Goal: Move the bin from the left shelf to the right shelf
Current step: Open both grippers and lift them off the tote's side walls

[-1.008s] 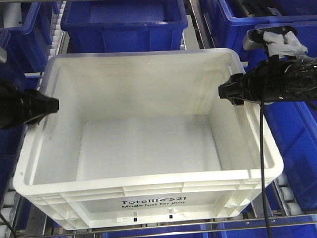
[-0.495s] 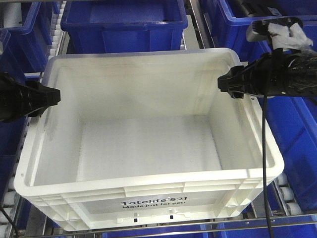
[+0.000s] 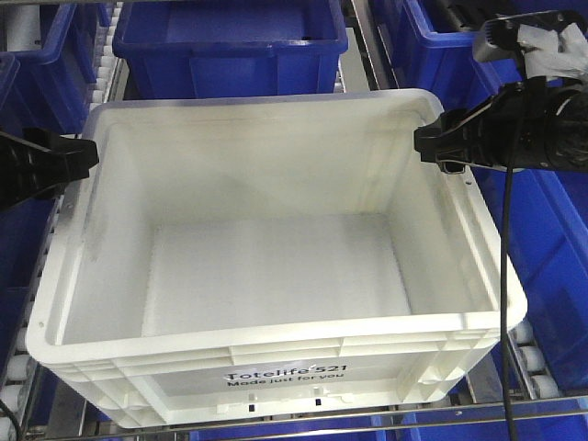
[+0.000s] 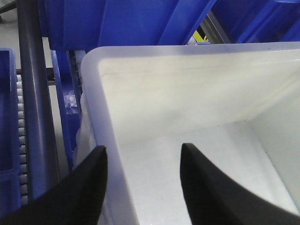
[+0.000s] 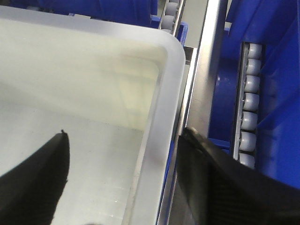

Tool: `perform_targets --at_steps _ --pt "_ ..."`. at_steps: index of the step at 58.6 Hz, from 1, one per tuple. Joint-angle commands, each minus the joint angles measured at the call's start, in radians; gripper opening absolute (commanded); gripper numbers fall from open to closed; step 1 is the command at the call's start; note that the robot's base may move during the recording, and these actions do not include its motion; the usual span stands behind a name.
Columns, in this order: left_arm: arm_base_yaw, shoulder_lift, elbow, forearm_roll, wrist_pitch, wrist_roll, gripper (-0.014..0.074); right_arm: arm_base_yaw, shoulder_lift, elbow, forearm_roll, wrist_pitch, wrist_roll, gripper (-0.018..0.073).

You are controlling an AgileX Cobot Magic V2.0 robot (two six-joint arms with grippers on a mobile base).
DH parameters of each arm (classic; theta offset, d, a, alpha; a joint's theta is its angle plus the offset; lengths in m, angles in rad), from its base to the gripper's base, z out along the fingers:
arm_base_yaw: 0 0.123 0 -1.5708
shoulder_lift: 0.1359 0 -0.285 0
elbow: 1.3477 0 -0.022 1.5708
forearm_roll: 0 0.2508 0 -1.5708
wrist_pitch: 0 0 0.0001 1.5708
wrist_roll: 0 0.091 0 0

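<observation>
Roller-conveyor shelf [image 3: 531,366] with metal rails, dark blue plastic totes [image 3: 230,41] behind and at both sides. Large white rectangular plastic bin [image 3: 276,266] with black print sits at shelf front edge, empty. Left gripper [image 4: 140,176] open, jaws straddling bin's left rim. Right gripper [image 5: 124,176] open, jaws straddling bin's right rim.

Empty white bin [image 3: 276,266], upright on rollers
</observation>
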Motion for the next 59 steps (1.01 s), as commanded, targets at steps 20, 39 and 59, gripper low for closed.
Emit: perform_targets --at_steps 20,39,59 --pt "-0.006 -0.034 -0.036 -0.002 -0.010 0.063 0.0349 0.000 -0.072 -0.001 0.009 -0.077 -0.009 0.0476" --pt "-0.007 -0.206 0.151 -0.004 -0.194 0.080 0.0349 0.000 -0.293 0.288 0.033 -0.394 -0.072 0.0475" --pt "-0.007 -0.643 0.423 -0.003 -0.385 0.211 0.0349 0.000 -0.641 0.545 0.032 -0.602 -0.173 0.0473"
